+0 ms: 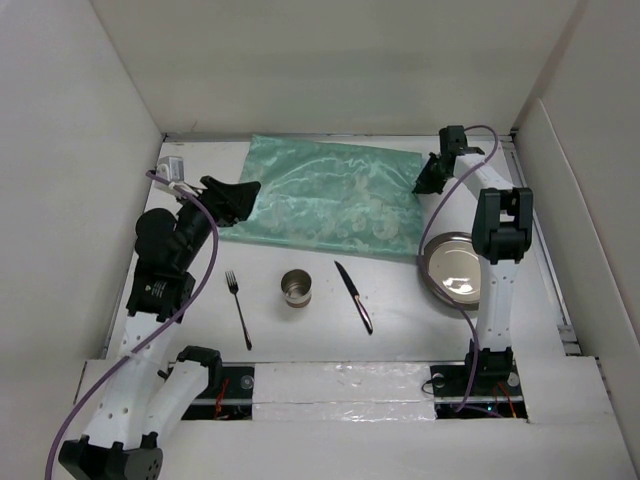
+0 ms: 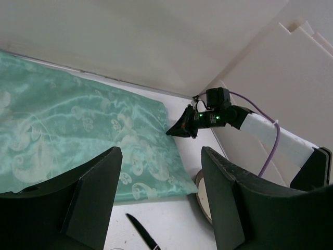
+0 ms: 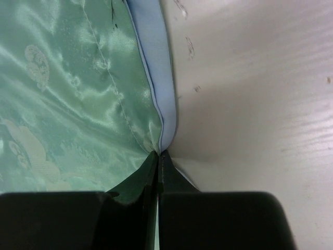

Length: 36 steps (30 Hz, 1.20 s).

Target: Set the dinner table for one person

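The right gripper [image 3: 158,152] sits closest to its wrist camera, its dark fingers pressed together on the edge of a green cloth [image 3: 67,88]. The pinch is at a fold where a pale blue hem turns up. The cloth is glossy satin, woven with pale leaf-like motifs, and wrinkled near the pinch. At 3 o'clock of the pinch lies the bare table [image 3: 260,94], white with a faint grain.

Overhead, the right gripper [image 1: 425,180] holds the cloth [image 1: 330,195] at its 3 o'clock edge. The left gripper [image 1: 245,195] is at the 9 o'clock edge, and its wrist view shows the fingers spread wide above the fabric, gripping nothing.

The table [image 1: 400,320] is a flat white rectangle walled by white panels on three sides. It fills the middle of the overhead view, and its longer side appears to run from 9 to 3 o'clock. The cloth covers the 12 o'clock part.

On the bare white surface toward 6 o'clock stands a round metal cup [image 1: 296,288], open end up. A thin fork [image 1: 238,308] lies at its 9 o'clock and a dark knife [image 1: 353,296] at its 3 o'clock, both running from 11 to 5 o'clock. A shiny round metal plate [image 1: 455,268] rests further toward 3 o'clock, partly behind the right arm.
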Each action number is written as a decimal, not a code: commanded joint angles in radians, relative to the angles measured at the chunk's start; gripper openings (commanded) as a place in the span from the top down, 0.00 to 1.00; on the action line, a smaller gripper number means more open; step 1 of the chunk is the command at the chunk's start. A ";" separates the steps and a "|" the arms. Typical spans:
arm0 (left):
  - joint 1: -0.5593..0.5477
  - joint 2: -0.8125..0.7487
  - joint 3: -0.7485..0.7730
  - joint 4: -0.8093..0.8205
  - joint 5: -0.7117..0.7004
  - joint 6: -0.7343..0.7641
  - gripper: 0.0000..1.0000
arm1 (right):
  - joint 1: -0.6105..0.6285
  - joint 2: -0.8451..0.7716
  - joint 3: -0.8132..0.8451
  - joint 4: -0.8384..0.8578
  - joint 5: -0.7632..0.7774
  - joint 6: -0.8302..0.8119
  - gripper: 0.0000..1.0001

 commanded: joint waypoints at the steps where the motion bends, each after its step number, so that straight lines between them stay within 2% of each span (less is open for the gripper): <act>1: -0.006 0.008 0.027 0.017 -0.015 0.028 0.41 | 0.010 0.030 0.079 0.103 -0.024 -0.022 0.99; 11: -0.006 0.049 0.003 0.029 -0.034 0.028 0.41 | 0.001 0.194 0.384 0.080 -0.125 -0.045 0.99; 14: -0.006 0.048 -0.008 0.037 -0.044 0.025 0.41 | -0.008 0.178 0.359 0.115 -0.115 -0.048 0.85; 15: -0.006 0.051 -0.008 0.035 -0.044 0.025 0.41 | -0.008 0.158 0.325 0.142 -0.113 -0.050 0.72; 17: -0.006 0.052 -0.009 0.035 -0.043 0.025 0.41 | -0.028 0.069 0.231 0.230 -0.125 -0.048 0.59; 18: -0.006 0.055 -0.008 0.037 -0.043 0.022 0.41 | -0.028 0.041 0.213 0.251 -0.130 -0.048 0.49; 19: -0.006 0.058 -0.011 0.041 -0.032 0.019 0.41 | -0.039 -0.061 0.191 0.277 -0.138 -0.056 0.42; 20: -0.006 0.059 -0.013 0.044 -0.032 0.018 0.41 | -0.039 -0.062 0.191 0.284 -0.141 -0.056 0.42; 22: -0.006 0.062 -0.017 0.051 -0.017 0.008 0.41 | -0.039 -0.140 0.162 0.295 -0.150 -0.077 0.33; 23: -0.006 0.059 -0.025 0.058 -0.008 0.005 0.41 | -0.039 -0.231 0.147 0.295 -0.151 -0.088 0.31; 25: -0.006 0.055 -0.029 0.075 0.015 -0.009 0.43 | -0.030 -0.345 0.017 0.339 -0.150 -0.119 0.31; 26: -0.006 0.054 -0.037 0.081 0.025 -0.012 0.44 | -0.013 -0.484 -0.057 0.381 -0.147 -0.125 0.31; 27: -0.006 0.054 -0.042 0.090 0.035 -0.014 0.53 | -0.002 -0.557 -0.140 0.419 -0.142 -0.126 0.43; 28: -0.006 0.051 -0.043 0.100 0.061 -0.014 0.59 | 0.025 -0.630 -0.320 0.495 -0.141 -0.129 0.53; 29: -0.006 0.049 -0.046 0.103 0.074 -0.008 0.67 | 0.043 -0.701 -0.414 0.540 -0.142 -0.129 0.64; 30: -0.006 0.048 -0.043 0.098 0.080 0.000 0.83 | 0.068 -0.832 -0.505 0.579 -0.141 -0.129 0.86; 31: -0.006 0.046 -0.043 0.091 0.091 0.005 0.89 | 0.129 -0.891 -0.660 0.614 -0.136 -0.152 0.93; 32: -0.006 0.039 -0.043 0.060 0.088 0.012 0.95 | 0.163 -0.940 -0.724 0.614 -0.091 -0.169 1.00; 33: -0.006 0.032 -0.043 0.045 0.085 0.032 1.00 | 0.195 -1.027 -0.776 0.608 -0.063 -0.178 1.00; 36: -0.006 -0.010 -0.057 -0.026 0.072 0.084 1.00 | 0.349 -1.125 -0.965 0.614 -0.056 -0.189 1.00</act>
